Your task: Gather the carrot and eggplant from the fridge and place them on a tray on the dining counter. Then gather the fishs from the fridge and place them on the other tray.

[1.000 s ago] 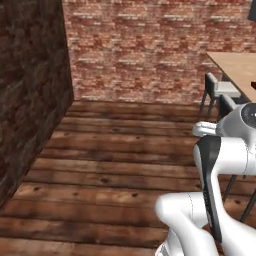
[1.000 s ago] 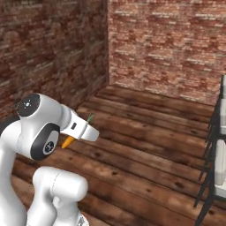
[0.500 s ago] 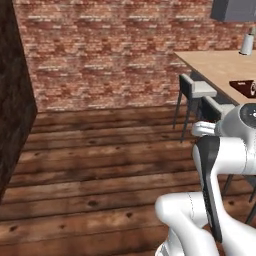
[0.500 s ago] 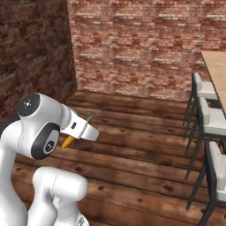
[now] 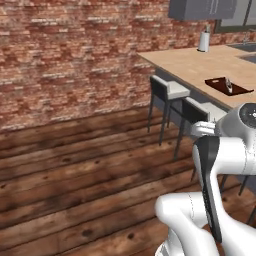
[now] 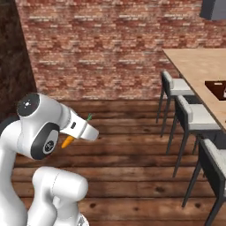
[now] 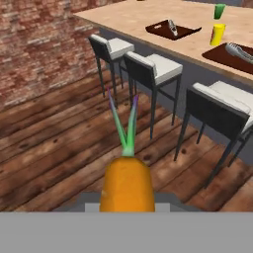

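Note:
The orange carrot [image 7: 127, 180] sits in my gripper [image 7: 127, 202], which is shut on it, its green leaves pointing ahead; its tip pokes out below the hand [image 6: 67, 141]. The dining counter [image 7: 143, 15] stretches ahead to the right [image 5: 190, 62]. A dark brown tray [image 7: 159, 29] on it carries a small grey oblong thing [image 7: 172, 26], too small to name. The other tray [image 7: 217, 52] further right holds a slim silvery fish [image 7: 239, 51]. The fridge is out of view.
Grey-seated stools [image 7: 158, 66] line the counter's near side [image 6: 194, 117]. A yellow cup [image 7: 217, 33] and a green cup [image 7: 219, 11] stand between the trays. A paper towel roll [image 5: 203, 41] stands at the counter's far end. Brick wall [image 6: 101, 48] behind, open wood floor [image 5: 75, 170] to the left.
The base has turned, so the views swung from the brick corner onto the dining counter and stools. The carrot stays in the shut gripper.

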